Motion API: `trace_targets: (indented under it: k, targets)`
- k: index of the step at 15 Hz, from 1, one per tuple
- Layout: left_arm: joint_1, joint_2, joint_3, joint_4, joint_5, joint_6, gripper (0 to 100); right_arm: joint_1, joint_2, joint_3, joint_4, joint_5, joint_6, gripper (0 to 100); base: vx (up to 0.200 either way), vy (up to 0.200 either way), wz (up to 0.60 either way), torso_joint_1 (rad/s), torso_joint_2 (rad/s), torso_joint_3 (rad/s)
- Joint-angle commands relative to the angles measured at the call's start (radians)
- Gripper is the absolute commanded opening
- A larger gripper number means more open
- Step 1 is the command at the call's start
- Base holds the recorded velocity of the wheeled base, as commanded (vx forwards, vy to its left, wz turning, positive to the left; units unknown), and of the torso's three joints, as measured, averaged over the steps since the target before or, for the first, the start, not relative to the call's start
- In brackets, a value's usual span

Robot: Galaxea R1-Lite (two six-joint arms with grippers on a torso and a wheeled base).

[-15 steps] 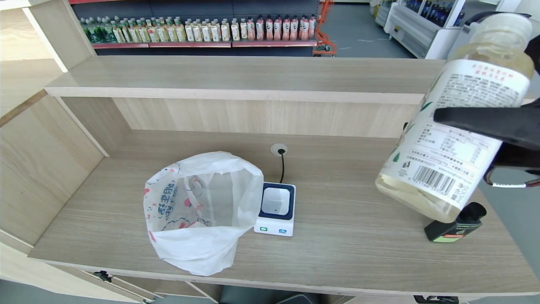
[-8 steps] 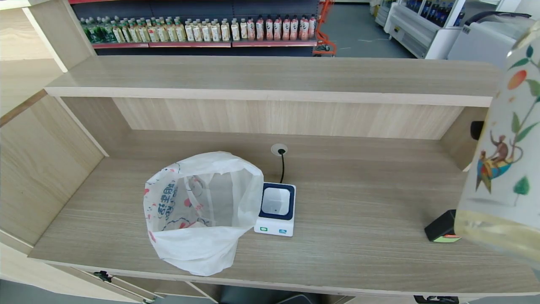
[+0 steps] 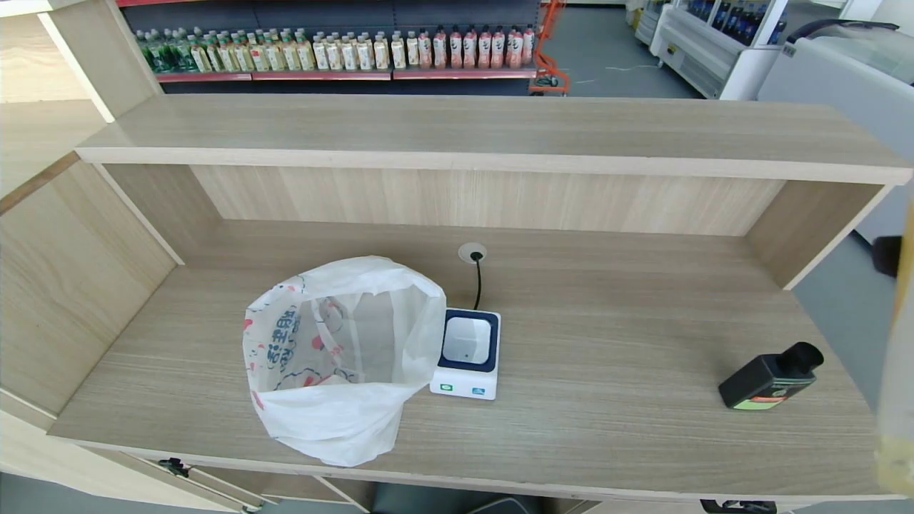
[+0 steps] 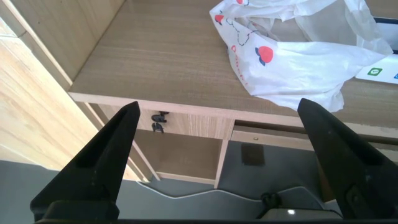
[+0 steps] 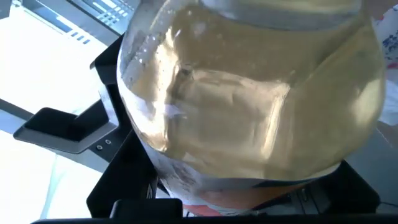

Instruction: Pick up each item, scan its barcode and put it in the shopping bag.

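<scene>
Right gripper (image 5: 236,196) clamps the drink bottle (image 5: 249,93) off the right end of the counter (image 3: 607,421). Left gripper (image 4: 217,149) hangs spread open near the shopping bag (image 3: 335,350). Best bring the barcode squarely over the scanner (image 3: 468,353), steady.

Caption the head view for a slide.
Open shopping bag beside the barcode scanner on the wooden counter, a small black bottle lying near its right end.

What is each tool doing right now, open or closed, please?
Left tool: open, holding nothing.
Right tool: closed, holding the drink bottle.
</scene>
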Motion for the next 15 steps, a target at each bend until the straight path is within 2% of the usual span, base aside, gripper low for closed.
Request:
trace_targets:
  k: [1,13,15]
  targets:
    - [0.000,0.000,0.000,0.000,0.000,0.000,100,0.002,-0.018,0.001,-0.002,0.027,0.014,0,0.000,0.000,0.00,0.000,0.00,0.000]
    - [0.000,0.000,0.000,0.000,0.000,0.000,100,0.000,-0.082,0.058,0.001,0.047,0.008,0,0.000,0.000,0.00,0.000,0.00,0.000]
    - [0.000,0.000,0.000,0.000,0.000,0.000,100,-0.021,-0.061,0.059,0.002,0.042,-0.058,0,0.000,0.000,0.00,0.000,0.00,0.000]
